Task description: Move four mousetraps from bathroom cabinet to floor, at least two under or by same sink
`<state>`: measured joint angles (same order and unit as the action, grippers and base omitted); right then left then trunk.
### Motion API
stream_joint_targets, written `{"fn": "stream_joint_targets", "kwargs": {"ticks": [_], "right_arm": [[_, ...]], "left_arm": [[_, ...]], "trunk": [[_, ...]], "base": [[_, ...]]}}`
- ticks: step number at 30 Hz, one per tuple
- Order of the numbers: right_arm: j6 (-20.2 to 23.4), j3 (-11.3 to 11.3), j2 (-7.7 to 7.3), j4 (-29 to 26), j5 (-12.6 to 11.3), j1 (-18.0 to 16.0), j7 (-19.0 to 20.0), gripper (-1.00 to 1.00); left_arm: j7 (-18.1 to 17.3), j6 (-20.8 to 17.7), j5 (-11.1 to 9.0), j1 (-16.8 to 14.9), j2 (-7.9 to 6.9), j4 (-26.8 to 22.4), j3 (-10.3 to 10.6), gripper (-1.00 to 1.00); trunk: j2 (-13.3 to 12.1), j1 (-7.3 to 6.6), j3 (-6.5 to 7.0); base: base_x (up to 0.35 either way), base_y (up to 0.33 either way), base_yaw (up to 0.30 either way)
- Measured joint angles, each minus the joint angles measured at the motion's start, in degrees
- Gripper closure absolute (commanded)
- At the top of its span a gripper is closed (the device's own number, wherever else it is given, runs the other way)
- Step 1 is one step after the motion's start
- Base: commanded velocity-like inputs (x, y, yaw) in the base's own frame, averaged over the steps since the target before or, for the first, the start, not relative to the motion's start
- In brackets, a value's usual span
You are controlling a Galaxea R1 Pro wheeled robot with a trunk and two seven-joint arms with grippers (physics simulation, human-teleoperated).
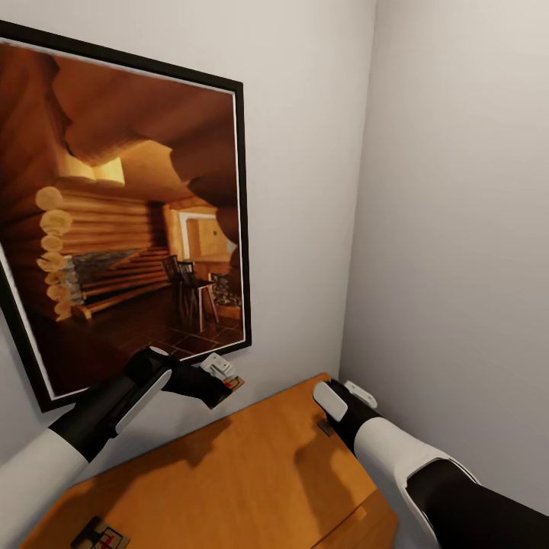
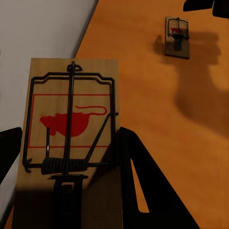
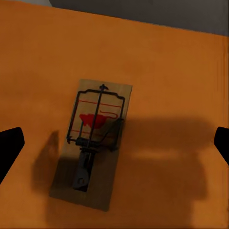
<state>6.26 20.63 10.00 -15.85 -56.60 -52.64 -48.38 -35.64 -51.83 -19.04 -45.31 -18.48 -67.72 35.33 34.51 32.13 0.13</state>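
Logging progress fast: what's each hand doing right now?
Left hand: closed on a small brown wooden mousetrap.
Right hand: open, empty, above another mousetrap.

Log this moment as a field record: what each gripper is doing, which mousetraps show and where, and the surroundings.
left gripper: raised above the cabinet top, shut on a mousetrap
right gripper: open, poised over a second mousetrap lying flat on the cabinet top
third mousetrap: flat on the cabinet top, at the near edge of the head view
fourth mousetrap: not accounted for
wall: framed picture of a log interior hangs behind the left arm
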Motion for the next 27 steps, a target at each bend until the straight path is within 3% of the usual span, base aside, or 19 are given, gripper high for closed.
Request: {"fn": "stream_joint_targets", "kwargs": {"ticks": [21, 27], "right_arm": [[0.00, 0.09, 0.00, 0.42, 0.30, 0.02, 0.16, -1.00], [0.00, 0.05, 0.00, 0.42, 0.31, 0.05, 0.19, -1.00]], "left_arm": [[0.01, 0.05, 0.00, 0.00, 0.13, 0.00, 0.00, 1.00], [0.07, 0.06, 0.06, 0.03, 0.13, 0.01, 0.00, 1.00]], "trunk": [[0.00, 0.00, 0.00], [2.34, 1.31, -1.00]], "base": [[0.000, 0.000, 0.000], [0.000, 0.000, 0.000]]}}
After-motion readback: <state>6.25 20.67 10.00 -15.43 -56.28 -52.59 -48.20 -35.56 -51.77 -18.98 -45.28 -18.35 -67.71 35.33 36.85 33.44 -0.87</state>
